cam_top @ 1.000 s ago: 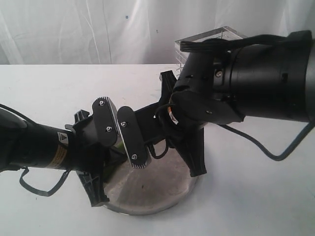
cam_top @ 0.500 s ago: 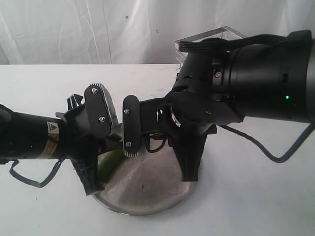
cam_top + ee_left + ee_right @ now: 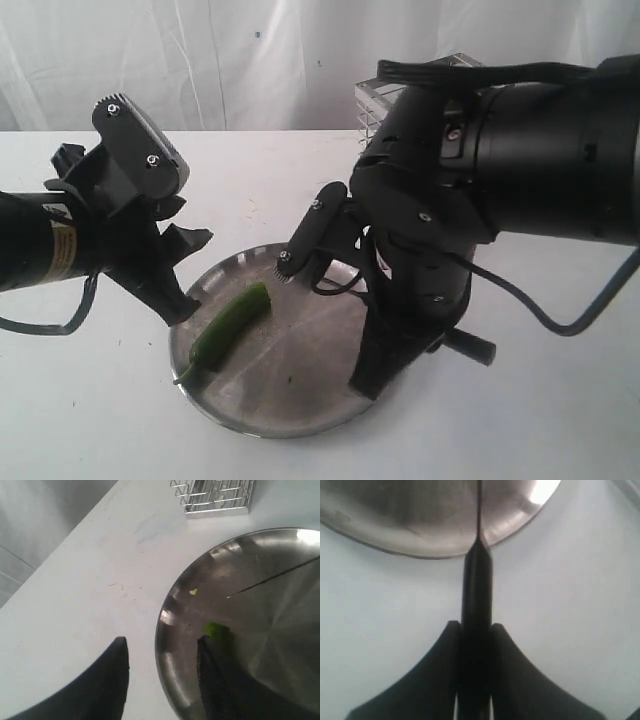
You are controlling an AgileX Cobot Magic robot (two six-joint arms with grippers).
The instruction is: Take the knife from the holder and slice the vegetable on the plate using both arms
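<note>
1. Table (image 3: pixel 560 420): white top that carries everything listed.
2. Right arm (image 3: pixel 540 150): bulky black arm reaching in over the plate's right side.
3. Left arm (image 3: pixel 40 250): black arm, raised at the plate's left edge.
4. Plate (image 3: pixel 300 425): round, steel, flat on the table between the two arms.
5. Holder (image 3: pixel 215 495): chrome wire basket standing on the table beyond the plate. In the exterior view the right arm hides most of it, and its contents cannot be told.
6. Right gripper (image 3: pixel 476 627): clenched on the knife's black handle, one finger on each side.
7. Left gripper (image 3: pixel 161 647): released, with fingers spread and nothing between them. It hangs high above the table, well clear of the chili.
8. Knife (image 3: pixel 477 580): out of the holder, with its thin blade reaching over the plate. Whether the blade touches the plate cannot be told.
9. Chili (image 3: pixel 230 320): green, lying loose on the plate's left half with its stem toward the near rim.
</note>
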